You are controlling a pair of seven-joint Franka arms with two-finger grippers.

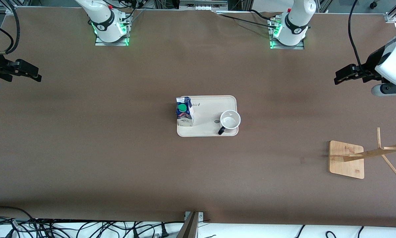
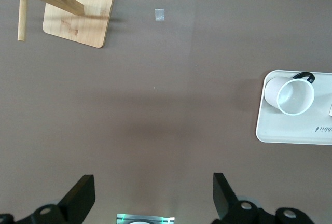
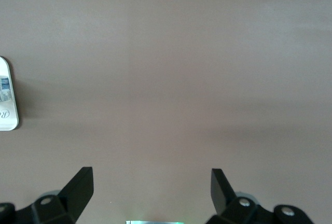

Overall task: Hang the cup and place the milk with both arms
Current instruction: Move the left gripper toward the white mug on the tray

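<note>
One brown table carries one cream rectangular plastic tray at its centre, and two task objects stand upright on that tray. One small gable-top milk carton, dark blue on top with a round green cap and white below, occupies the tray's end toward the right arm; one white mug with a black loop handle, open mouth upward, sits in the tray's corner toward the left arm and nearer to the front camera, its handle turned toward that camera. Carton and mug are apart, with bare tray surface between them. One light bamboo mug rack, a flat square base bearing a post with pegs, stands on the table toward the left arm's end, nearer to the front camera than the tray and well apart from it. Two white jointed arms wait, one at each end of the table. The left gripper hangs over bare table at the left arm's end; the left wrist view shows its two black fingers spread wide with nothing between them. The right gripper hangs over bare table at the right arm's end, likewise spread wide and empty, as its fingers show in the right wrist view.
</note>
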